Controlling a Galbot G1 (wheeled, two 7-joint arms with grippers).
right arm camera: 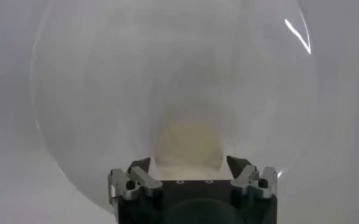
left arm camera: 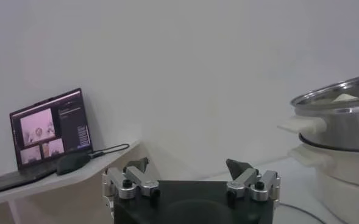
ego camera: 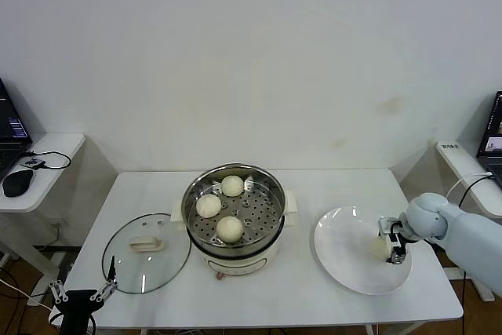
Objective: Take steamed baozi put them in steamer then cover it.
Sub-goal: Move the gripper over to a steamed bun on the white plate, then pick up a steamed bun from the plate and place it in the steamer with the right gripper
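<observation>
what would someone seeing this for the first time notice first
The shiny steamer at the table's middle, open, with three baozi on its tray. To its right, the right hand straddles the last baozi on the white plate. The glass cover lies flat left of the steamer.

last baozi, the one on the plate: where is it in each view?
Head view: the baozi sits on the right side of the white plate, between the right gripper fingers.
Right wrist view: the baozi is centre frame, just ahead of the right gripper.
Left wrist view: not in it; only the steamer side shows.
Shared landmark: the white plate, in the head and right wrist views.
</observation>
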